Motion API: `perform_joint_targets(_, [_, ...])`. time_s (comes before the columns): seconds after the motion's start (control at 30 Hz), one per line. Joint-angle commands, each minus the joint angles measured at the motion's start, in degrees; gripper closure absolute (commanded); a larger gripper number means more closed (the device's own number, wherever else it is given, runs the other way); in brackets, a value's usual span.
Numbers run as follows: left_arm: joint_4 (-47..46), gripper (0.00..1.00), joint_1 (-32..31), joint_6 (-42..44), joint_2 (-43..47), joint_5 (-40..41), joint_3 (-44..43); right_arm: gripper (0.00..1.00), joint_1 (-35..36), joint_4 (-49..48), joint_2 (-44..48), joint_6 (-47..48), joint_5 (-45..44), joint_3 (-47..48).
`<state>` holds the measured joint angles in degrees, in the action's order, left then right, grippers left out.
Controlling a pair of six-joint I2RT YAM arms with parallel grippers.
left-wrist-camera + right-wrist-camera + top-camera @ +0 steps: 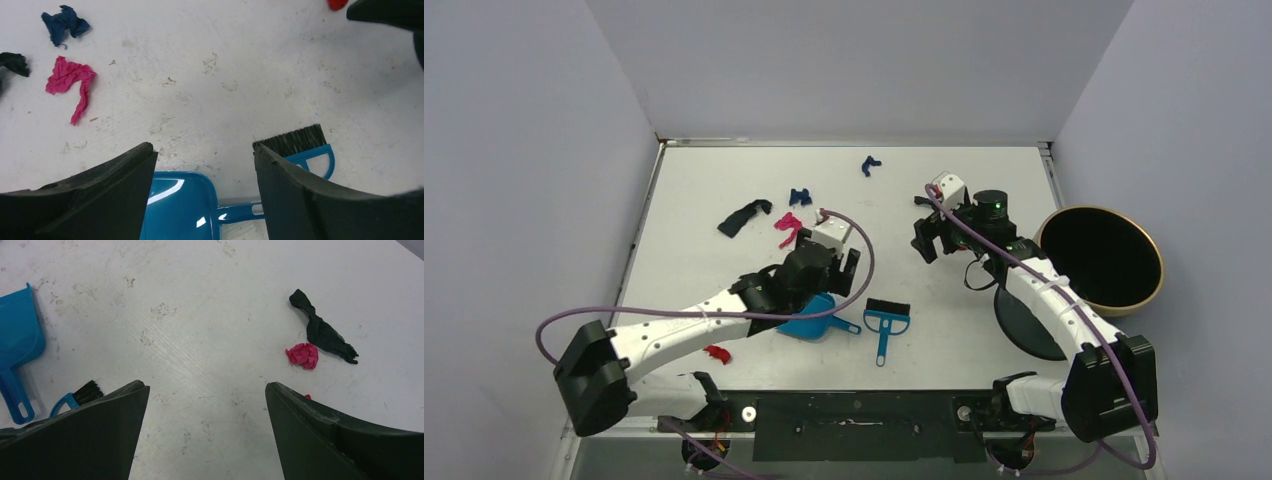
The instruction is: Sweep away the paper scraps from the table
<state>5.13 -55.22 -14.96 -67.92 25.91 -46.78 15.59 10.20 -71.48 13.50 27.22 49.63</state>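
Your left claw has its fingers spread wide, with nothing clamped. It hangs over the rear of the blue dustpan, whose tray and handle show between the fingers in the left wrist view. I cannot tell whether either finger touches the plastic. The brush lies just right of the dustpan, bristles pointing away from you, handle toward the arm bases.

Your right claw is also spread apart and empty, over bare table to the right of centre, with the round dark bin off to its right.

The paper scraps are all on the table, none in the dustpan. A black scrap and a magenta scrap lie near each other just beyond your left claw, with a dark blue scrap a little farther back. A second dark blue scrap sits alone near the far edge. A red scrap lies close to the near edge, beside your left arm. The right wrist view shows one more tiny red bit at the inner edge of its right finger.
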Motion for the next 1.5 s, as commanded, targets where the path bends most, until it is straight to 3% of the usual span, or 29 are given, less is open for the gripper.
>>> perform_joint_targets(0.0, [3.34,0.35,-0.80,-2.48,-9.17,-3.75,-8.66,0.10,-2.14,-4.23,2.57,-2.77,-0.84,-0.33])
perform_joint_targets(0.3, [1.90,0.52,-2.49,-10.62,-18.23,-6.51,-9.49,0.10,-3.84,-4.92,3.90,-3.37,2.15,-1.10])
perform_joint_targets(0.4, [3.34,0.62,-2.51,-12.08,-21.19,-7.89,-10.69,0.10,-4.04,-4.79,3.66,-3.19,2.62,-1.04])
perform_joint_targets(0.67, [4.46,0.62,-3.03,-16.24,-27.53,-9.28,-11.84,0.10,-4.13,-4.53,3.15,-2.30,3.11,-1.00])
perform_joint_targets(0.83, [4.77,0.68,-3.29,-17.44,-30.59,-11.62,-12.92,0.10,-4.15,-4.33,2.93,-1.84,3.42,-1.19])
perform_joint_targets(1.47, [8.08,0.75,-3.74,-17.57,-32.34,-15.15,-13.34,0.10,-4.19,-3.78,1.53,-0.61,4.07,-1.29])
